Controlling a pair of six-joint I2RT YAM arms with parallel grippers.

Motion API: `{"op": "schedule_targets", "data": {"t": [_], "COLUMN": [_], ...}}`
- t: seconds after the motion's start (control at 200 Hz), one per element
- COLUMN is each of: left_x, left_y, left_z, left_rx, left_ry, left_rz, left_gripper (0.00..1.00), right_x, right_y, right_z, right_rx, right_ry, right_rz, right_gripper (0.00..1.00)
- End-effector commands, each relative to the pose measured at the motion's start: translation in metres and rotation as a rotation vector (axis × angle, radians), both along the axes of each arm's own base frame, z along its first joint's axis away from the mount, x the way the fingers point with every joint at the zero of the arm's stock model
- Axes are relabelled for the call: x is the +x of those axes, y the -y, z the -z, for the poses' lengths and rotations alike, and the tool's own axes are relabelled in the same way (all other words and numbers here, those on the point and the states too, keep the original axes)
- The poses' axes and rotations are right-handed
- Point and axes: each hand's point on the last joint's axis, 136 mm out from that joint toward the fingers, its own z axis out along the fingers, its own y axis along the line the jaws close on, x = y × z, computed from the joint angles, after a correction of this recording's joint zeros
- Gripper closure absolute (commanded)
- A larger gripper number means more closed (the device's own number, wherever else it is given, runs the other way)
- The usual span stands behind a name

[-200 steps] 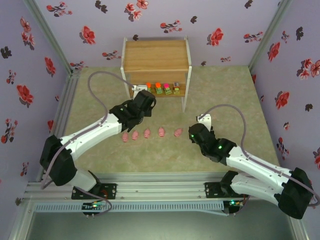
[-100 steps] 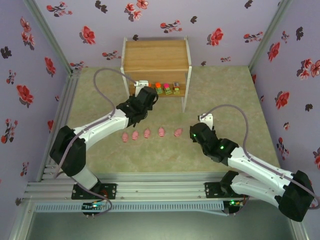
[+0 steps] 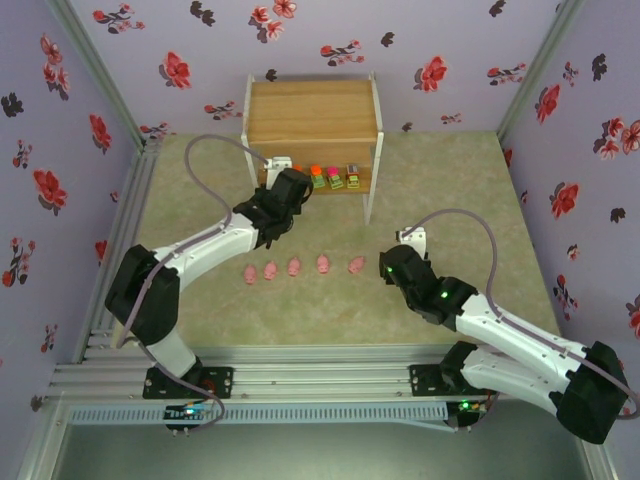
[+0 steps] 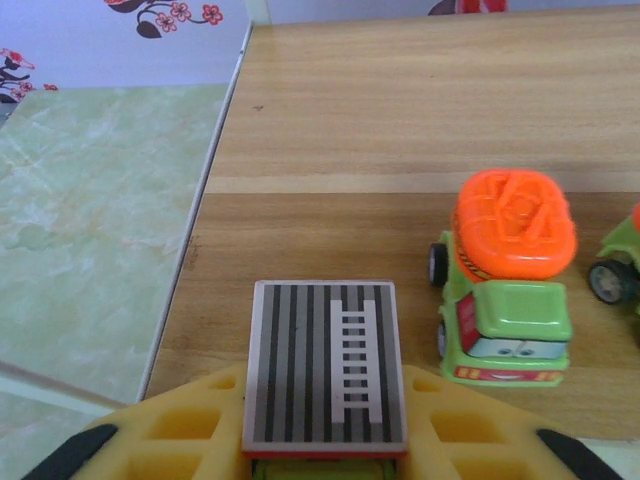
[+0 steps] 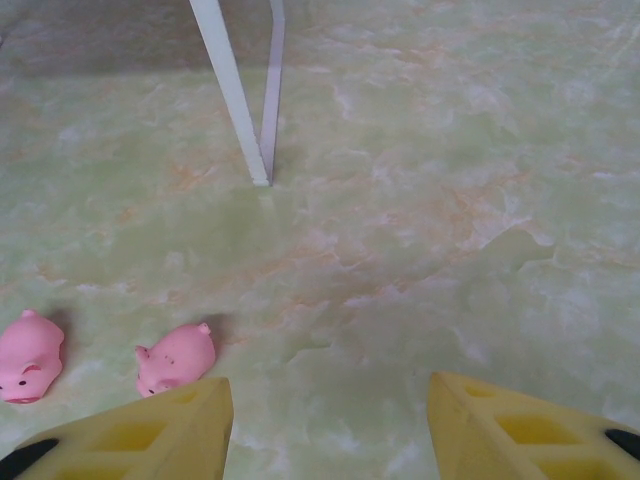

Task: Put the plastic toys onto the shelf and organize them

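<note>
My left gripper [image 4: 325,440] is shut on a small toy truck [image 4: 325,362] with a grey striped top and a ladder print, held over the front of the shelf's lower wooden board [image 4: 400,120]. An orange-topped green truck [image 4: 508,285] stands on that board just to its right, and another green toy [image 4: 620,268] shows at the right edge. In the top view the left gripper [image 3: 297,182] is at the front edge of the shelf [image 3: 312,108]. Five pink pigs [image 3: 294,266] lie in a row on the floor. My right gripper [image 5: 325,425] is open, low over the floor, with two pigs [image 5: 176,357] to its left.
A white shelf leg [image 5: 235,90] stands on the marbled green floor ahead of the right gripper. Other small trucks [image 3: 335,178] line the lower board. Floral purple walls [image 3: 80,150] enclose the area, and a metal rail [image 3: 300,375] runs along the near edge.
My left gripper has moved a little further toward the shelf's lower board, carrying the grey-topped truck. The right arm has barely shifted.
</note>
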Motion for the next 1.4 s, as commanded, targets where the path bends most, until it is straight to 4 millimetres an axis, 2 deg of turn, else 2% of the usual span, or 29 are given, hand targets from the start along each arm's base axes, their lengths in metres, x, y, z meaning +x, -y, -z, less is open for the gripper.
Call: {"op": "schedule_targets", "data": {"t": [0.0, 0.81, 1.15, 1.395], "left_x": [0.015, 0.039, 0.039, 0.033], "left_y": [-0.004, -0.004, -0.004, -0.007], "left_z": [-0.014, -0.005, 0.005, 0.003], "left_rx": [-0.008, -0.023, -0.021, -0.035], "left_ry": [0.049, 0.052, 0.032, 0.037], "left_rz": [-0.035, -0.044, -0.043, -0.042], "left_gripper": [0.74, 0.71, 0.6, 0.55], "right_x": [0.0, 0.002, 0.002, 0.002], "right_y": [0.002, 0.001, 0.002, 0.003], "right_z": [0.005, 0.01, 0.011, 0.011], "right_rx": [0.004, 0.005, 0.005, 0.007], "right_ry": [-0.006, -0.024, -0.027, -0.028], "right_rz": [0.006, 0.001, 0.004, 0.005], "right_gripper": [0.63, 0.63, 0.63, 0.63]}}
